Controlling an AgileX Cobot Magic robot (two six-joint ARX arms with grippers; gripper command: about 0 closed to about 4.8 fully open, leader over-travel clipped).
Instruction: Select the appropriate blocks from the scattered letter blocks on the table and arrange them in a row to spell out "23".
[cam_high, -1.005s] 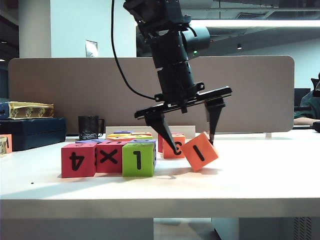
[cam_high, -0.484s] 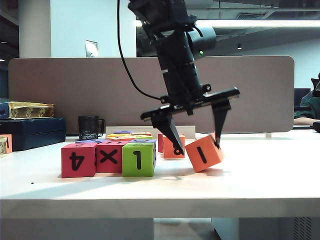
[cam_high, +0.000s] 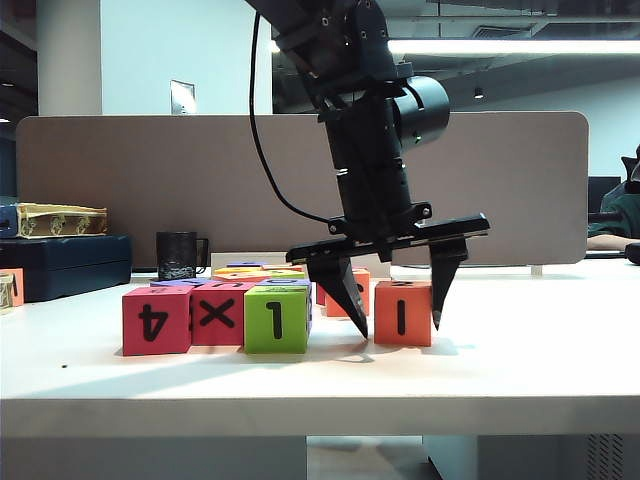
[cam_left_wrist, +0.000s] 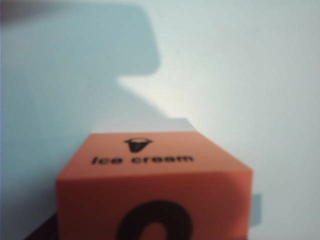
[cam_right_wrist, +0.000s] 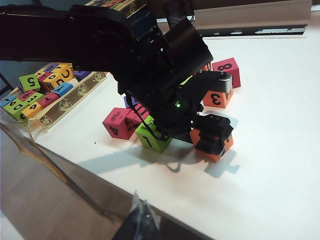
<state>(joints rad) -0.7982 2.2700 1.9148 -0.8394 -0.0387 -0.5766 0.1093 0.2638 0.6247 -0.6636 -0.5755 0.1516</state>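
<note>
Orange block (cam_high: 402, 313), tilted a sec ago, now flat on bench (cam_high: 500, 370) btwn spread left pincer (cam_high: 398, 325) fingers, needs aligning; right pincer barely seen.

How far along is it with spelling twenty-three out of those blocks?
Early. Done: nothing reads 23 yet; the front row shows 4, X, 1. In hand: the left claw stands open astride an orange block, which sits flat on the table showing 1. The right claw hangs back, barely visible. Left: a 2 and a 3 set side by side.
</note>
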